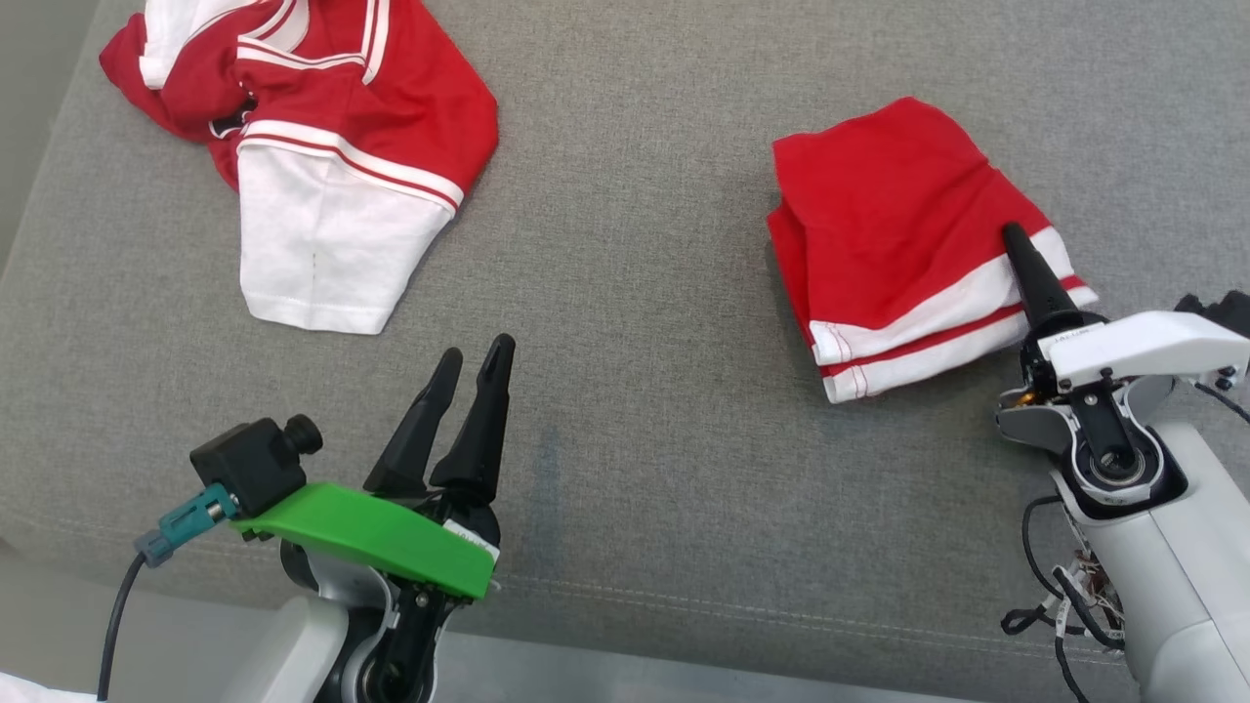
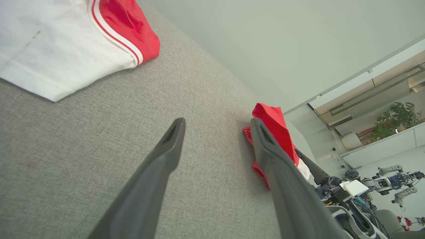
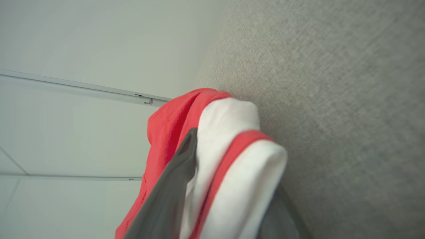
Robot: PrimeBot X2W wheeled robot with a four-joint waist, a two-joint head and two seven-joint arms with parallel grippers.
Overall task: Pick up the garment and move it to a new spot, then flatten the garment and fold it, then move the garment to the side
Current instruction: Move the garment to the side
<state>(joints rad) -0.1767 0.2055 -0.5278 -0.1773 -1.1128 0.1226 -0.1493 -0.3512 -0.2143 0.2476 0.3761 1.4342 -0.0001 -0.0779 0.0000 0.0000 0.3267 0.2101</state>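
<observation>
- The grey cushion [image 1: 625,391] carries everything.
- A crumpled garment [image 1: 322,146], red and white, lies at its far left.
- The folded garment [image 1: 898,225] lies on the right, well apart.
- The right gripper [image 1: 1016,244] straddles its white-striped hem, one finger above, one beneath; whether it pinches, I cannot tell.
- The left gripper [image 1: 477,350] hovers spread wide, holding nothing.
</observation>
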